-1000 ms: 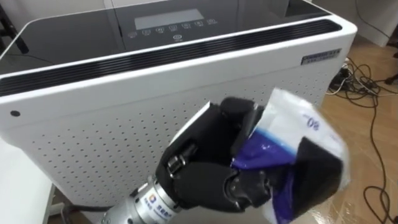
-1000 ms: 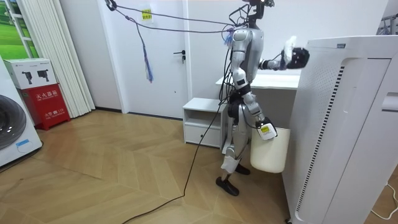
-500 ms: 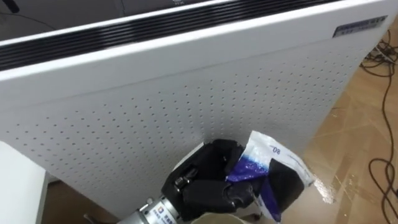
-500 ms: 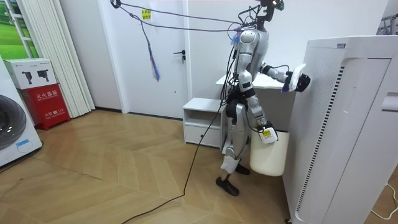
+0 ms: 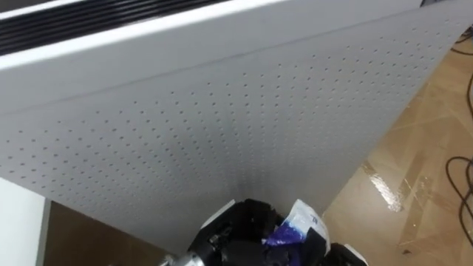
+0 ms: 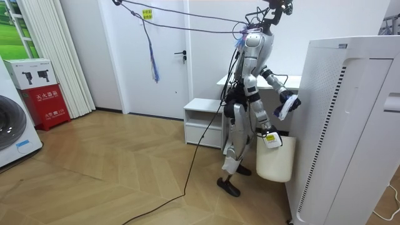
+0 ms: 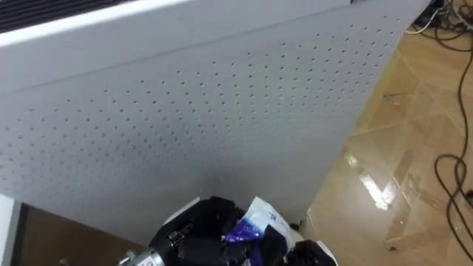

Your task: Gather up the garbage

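L hand, bottom centre of eye views: fingers curled tight round the wrapper, a crumpled white/blue/purple plastic piece. The wrapper pokes out of the fist on the robot's right side, twd the R hand. It sits close to the perforated white panel of the big appliance, contact not clear. No usable long axis, it's a wad.

Room view: robot stands betw. the white worktop and the appliance, facing the appliance. L arm is angled down and fwd.

R hand hangs low at the rim of the white bin. Grip on the bin: cannot tell.

Key relation: the wrapper is above the bin mouth with a clear gap betw. them, and looks within the bin's width, biased twd the appliance side.

Judgement: the pick is done and the drop isn't yet. The next move prob. needs the L hand straight down, then let go. Risk: the wad clips the far rim or slides down the panel to the wood floor.
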Tool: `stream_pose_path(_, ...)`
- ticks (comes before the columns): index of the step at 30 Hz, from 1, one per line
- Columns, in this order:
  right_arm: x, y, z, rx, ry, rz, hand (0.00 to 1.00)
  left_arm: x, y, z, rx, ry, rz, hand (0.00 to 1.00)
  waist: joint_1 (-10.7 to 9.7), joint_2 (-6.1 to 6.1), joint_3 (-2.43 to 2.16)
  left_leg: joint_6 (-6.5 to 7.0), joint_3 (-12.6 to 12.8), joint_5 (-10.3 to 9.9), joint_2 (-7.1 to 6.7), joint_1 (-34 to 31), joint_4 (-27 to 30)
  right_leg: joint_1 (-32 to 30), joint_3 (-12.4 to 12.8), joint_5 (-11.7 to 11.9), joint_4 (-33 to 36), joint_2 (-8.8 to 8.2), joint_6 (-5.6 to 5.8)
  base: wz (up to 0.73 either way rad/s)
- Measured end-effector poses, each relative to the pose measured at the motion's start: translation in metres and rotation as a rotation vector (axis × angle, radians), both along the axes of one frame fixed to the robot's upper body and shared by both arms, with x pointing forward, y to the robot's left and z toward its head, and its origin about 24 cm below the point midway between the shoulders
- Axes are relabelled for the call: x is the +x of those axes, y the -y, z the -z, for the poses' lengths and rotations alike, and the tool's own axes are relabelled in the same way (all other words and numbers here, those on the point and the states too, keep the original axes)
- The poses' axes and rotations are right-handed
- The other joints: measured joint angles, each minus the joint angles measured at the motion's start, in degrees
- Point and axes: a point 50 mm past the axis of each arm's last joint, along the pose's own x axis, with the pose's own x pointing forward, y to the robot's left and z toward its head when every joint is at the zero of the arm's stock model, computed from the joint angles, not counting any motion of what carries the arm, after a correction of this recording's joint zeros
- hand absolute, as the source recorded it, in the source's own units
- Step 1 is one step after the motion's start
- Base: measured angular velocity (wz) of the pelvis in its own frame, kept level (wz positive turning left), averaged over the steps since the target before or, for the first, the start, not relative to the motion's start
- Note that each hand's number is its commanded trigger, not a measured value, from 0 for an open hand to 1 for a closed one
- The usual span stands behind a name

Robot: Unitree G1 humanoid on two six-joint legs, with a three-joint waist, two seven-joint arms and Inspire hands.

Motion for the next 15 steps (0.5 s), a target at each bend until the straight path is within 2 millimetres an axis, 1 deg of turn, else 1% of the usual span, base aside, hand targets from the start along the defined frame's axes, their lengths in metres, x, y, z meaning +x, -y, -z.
stream_pose_path(2,0.001,0.0,-0.001,-0.002,0.003,0.004,1.0,0.001,-0.001,0.004,0.012,-0.012,-0.001,1.0,0.0,-0.41,0.16,0.1,0.2,0.1,-0.03,-0.8,0.4,-1.0,0.2,0.0,0.8,-0.04,0.0,-0.06)
stream_pose_path(4,0.003,0.0,-0.002,-0.002,0.009,0.003,1.0,0.0,-0.001,0.007,0.019,-0.022,-0.001,1.0,-0.2,-0.88,0.23,0.24,0.6,0.1,-0.05,-1.8,0.8,-2.2,0.3,0.0,1.3,-0.05,-0.07,-0.02)
stream_pose_path(7,0.003,-0.003,-0.001,0.005,0.008,0.001,1.0,0.0,-0.003,0.009,0.026,-0.023,-0.006,1.0,-0.2,-1.39,0.21,0.29,0.5,0.2,-0.06,-2.9,1.5,-3.1,0.4,-0.1,1.9,-0.07,-0.2,0.0)
stream_pose_path(9,0.003,-0.004,-0.001,0.007,0.008,0.0,1.0,0.0,-0.004,0.012,0.048,-0.025,-0.01,1.0,-0.2,-1.53,0.2,0.33,0.3,0.2,-0.09,-3.6,1.6,-3.7,0.4,-0.1,2.4,-0.1,-0.27,0.04)
stream_pose_path(12,0.001,-0.005,0.001,0.01,0.002,0.002,1.0,-0.002,-0.009,0.023,0.093,-0.056,-0.027,1.0,-0.1,-1.55,0.2,0.42,0.3,0.3,-0.14,-3.7,1.6,-3.9,0.4,-0.1,2.5,-0.14,-0.28,0.01)
stream_pose_path(14,0.0,-0.006,0.002,0.01,-0.001,0.004,1.0,-0.003,-0.011,0.027,0.105,-0.073,-0.039,0.32,-0.1,-1.55,0.2,0.41,0.2,0.3,-0.14,-3.8,1.7,-4.0,0.4,-0.1,2.5,-0.14,-0.29,0.0)
stream_pose_path(15,0.0,-0.006,0.002,0.009,0.002,0.007,1.0,-0.003,-0.012,0.028,0.109,-0.075,-0.041,0.09,-0.1,-1.54,0.19,0.41,0.2,0.3,-0.13,-4.0,2.1,-4.1,0.3,-0.1,2.5,-0.13,-0.29,0.0)
